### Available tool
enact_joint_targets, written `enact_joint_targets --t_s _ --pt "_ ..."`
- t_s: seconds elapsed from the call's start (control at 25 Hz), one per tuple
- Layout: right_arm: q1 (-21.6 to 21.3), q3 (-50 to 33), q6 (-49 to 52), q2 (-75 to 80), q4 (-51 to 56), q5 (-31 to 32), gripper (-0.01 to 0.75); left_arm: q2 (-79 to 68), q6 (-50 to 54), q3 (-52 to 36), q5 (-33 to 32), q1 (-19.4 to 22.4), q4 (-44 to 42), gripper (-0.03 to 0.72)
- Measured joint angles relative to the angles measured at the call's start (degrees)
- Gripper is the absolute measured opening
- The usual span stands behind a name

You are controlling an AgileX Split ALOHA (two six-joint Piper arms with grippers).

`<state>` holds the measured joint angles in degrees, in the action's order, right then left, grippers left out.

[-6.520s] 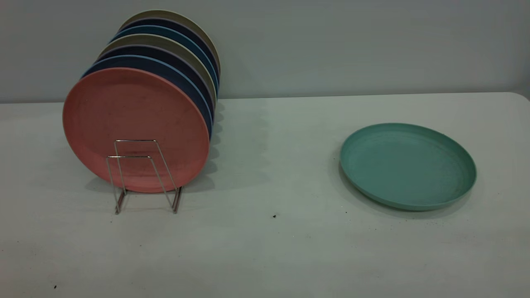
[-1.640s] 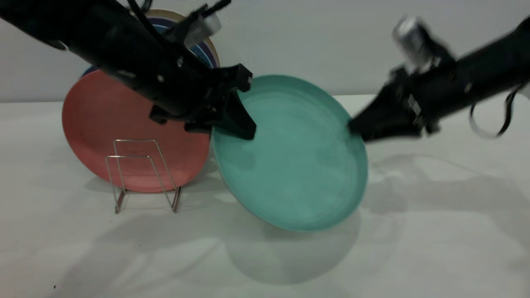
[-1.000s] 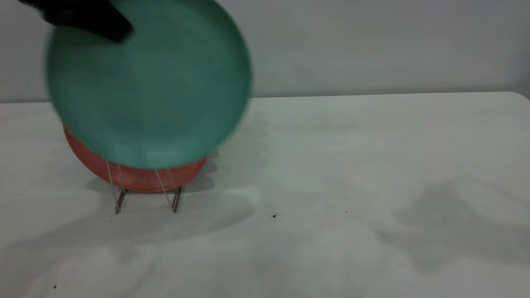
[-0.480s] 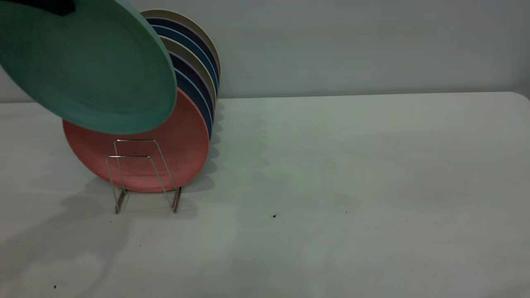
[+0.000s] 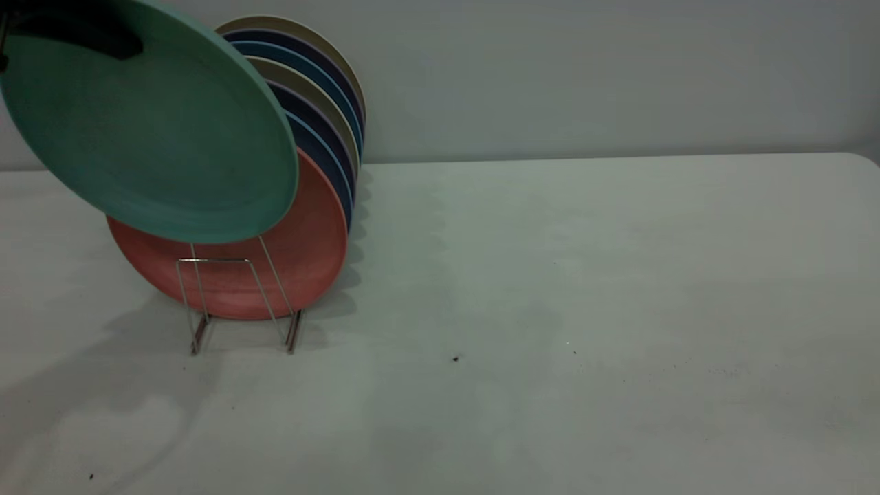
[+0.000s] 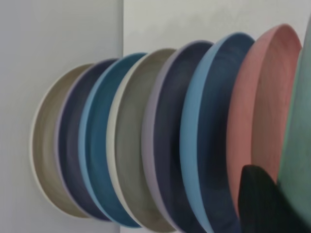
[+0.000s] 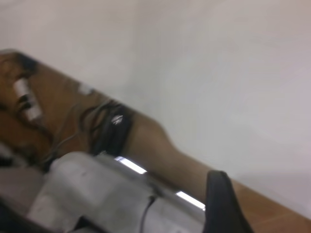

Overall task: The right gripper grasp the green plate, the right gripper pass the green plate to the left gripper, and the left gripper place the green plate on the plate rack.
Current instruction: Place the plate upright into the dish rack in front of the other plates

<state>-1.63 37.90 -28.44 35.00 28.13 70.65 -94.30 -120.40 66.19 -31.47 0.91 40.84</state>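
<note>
The green plate [image 5: 158,130] hangs tilted in the air at the upper left, in front of the salmon-pink plate [image 5: 302,254] and just above the front loops of the wire plate rack [image 5: 237,295]. My left gripper [image 5: 89,40] is shut on the green plate's upper rim; only a dark part of it shows at the view's top edge. In the left wrist view one black finger [image 6: 260,201] lies against the green plate [image 6: 299,160]. The right gripper is out of the exterior view; its wrist view shows one dark finger [image 7: 221,204], pointing down toward the table.
Several plates [image 5: 326,117], in blue, navy, grey and beige, stand upright in the rack behind the pink one; they also show in the left wrist view [image 6: 160,141]. The white table [image 5: 550,309] stretches to the right. A wall stands close behind the rack.
The green plate, held by my left gripper, has come down a little and slightly right toward the rack's front loops. One second ago it hung farther right.
</note>
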Motion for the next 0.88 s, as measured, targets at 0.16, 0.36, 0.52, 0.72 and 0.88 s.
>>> enact_joint_targets --t_s 0.16,0.36,0.52,0.72,0.88 --pt "0.0 0.0 3.1 -6.01 -3.42 0.4 0.457 -1.17 0.0 0.0 0.18 0.0 0.0 0.107" --pt "0.0 0.0 7.26 -10.77 -7.18 0.4 0.457 -2.71 0.0 0.0 0.96 0.0 0.0 0.107" --pt "0.0 0.0 10.46 -12.34 -9.65 0.4 0.457 -3.7 0.0 0.0 1.02 0.0 0.0 0.107" --pt "0.0 0.0 11.65 -12.46 -11.4 0.4 0.457 -5.33 0.0 0.0 1.2 0.0 0.06 0.107" --pt "0.0 0.0 11.81 -12.43 -12.94 0.4 0.457 -6.61 0.0 0.0 1.44 0.0 0.06 0.108"
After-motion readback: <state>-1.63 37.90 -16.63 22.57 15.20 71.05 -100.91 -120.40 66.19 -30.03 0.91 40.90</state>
